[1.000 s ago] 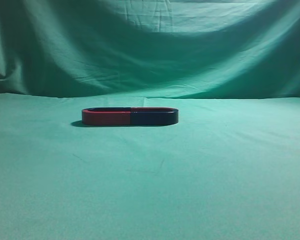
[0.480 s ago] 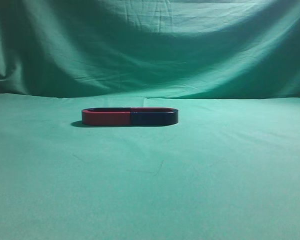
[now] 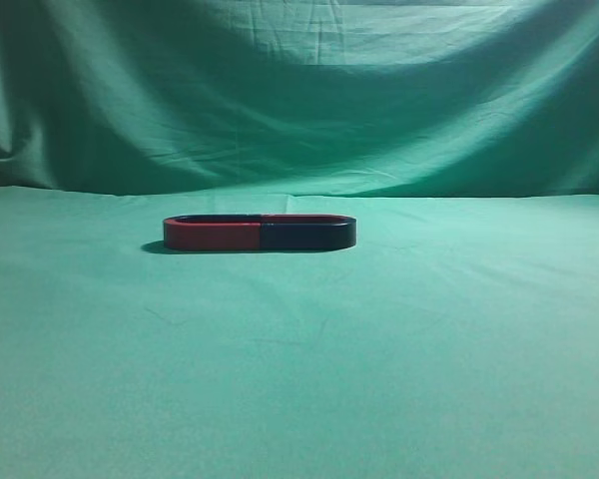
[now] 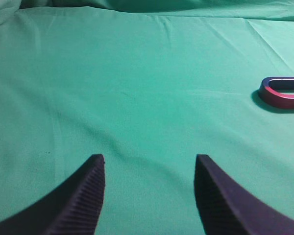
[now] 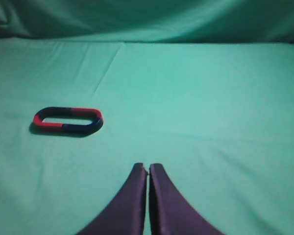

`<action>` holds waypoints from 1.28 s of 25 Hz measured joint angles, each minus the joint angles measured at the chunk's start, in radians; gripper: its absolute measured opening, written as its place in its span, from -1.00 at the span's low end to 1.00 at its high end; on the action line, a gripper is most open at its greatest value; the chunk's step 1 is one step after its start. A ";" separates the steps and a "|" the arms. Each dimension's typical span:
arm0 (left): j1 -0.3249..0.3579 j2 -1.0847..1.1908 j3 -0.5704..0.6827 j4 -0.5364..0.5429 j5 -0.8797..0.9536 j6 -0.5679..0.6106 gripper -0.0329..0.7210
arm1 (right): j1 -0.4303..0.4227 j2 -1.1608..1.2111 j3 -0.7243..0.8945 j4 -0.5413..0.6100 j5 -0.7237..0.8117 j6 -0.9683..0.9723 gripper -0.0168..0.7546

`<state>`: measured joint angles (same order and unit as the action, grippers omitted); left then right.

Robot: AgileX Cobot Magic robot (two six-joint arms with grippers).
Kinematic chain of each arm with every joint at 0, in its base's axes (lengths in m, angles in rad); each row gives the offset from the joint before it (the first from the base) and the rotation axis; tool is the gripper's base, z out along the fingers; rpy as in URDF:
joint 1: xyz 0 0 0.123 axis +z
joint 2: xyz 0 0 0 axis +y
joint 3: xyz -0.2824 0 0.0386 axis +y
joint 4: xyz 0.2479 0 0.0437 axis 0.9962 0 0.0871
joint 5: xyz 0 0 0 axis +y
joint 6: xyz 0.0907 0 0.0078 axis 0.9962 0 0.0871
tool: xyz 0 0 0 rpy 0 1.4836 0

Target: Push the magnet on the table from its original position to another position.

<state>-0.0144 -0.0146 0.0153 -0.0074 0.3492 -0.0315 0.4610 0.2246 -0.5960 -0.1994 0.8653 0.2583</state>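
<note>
Fingers: left gripper [image 4: 149, 188] spread wide and empty; right gripper [image 5: 148, 188] pressed closed, holding nothing
Both hang well short of the magnet [image 3: 307, 235], its navy half abutting a red-sided U magnet [image 3: 212, 235] on the table [image 3: 299, 399]; neither touches it, so the push looks not yet begun

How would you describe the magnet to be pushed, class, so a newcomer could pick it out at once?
Start from the table draped in green cloth. Near its middle, two U-shaped horseshoe magnets lie end to end, forming a closed oval. The magnet to push is the right half in the exterior view, showing a dark navy side, unlike its neighbour, the red-fronted magnet.
</note>
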 joint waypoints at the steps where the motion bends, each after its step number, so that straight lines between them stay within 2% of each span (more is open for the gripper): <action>1: 0.000 0.000 0.000 0.000 0.000 0.000 0.07 | 0.000 -0.028 0.046 -0.027 -0.055 0.000 -0.96; 5: 0.000 0.000 0.000 0.000 0.000 0.000 0.07 | -0.038 -0.112 0.238 -0.129 -0.307 0.000 -0.96; 9: 0.000 0.000 0.000 0.000 0.000 0.000 0.07 | -0.190 -0.137 0.412 -0.140 -0.532 0.004 -0.96; 12: 0.000 0.000 0.000 0.000 0.000 0.000 0.07 | -0.279 -0.141 0.512 -0.107 -0.625 0.029 -0.96; 17: 0.000 0.000 0.000 0.000 0.000 0.000 0.07 | -0.330 -0.213 0.619 -0.070 -0.645 0.057 -0.96; 25: 0.000 0.000 0.000 0.000 0.000 0.000 0.07 | -0.330 -0.236 0.624 -0.047 -0.490 0.064 -0.96; 32: 0.000 0.000 0.000 0.000 0.000 0.000 0.07 | -0.330 -0.236 0.624 -0.041 -0.472 0.066 -0.96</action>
<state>-0.0144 -0.0146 0.0153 -0.0074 0.3492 -0.0315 0.1307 -0.0115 0.0278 -0.2404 0.3936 0.3247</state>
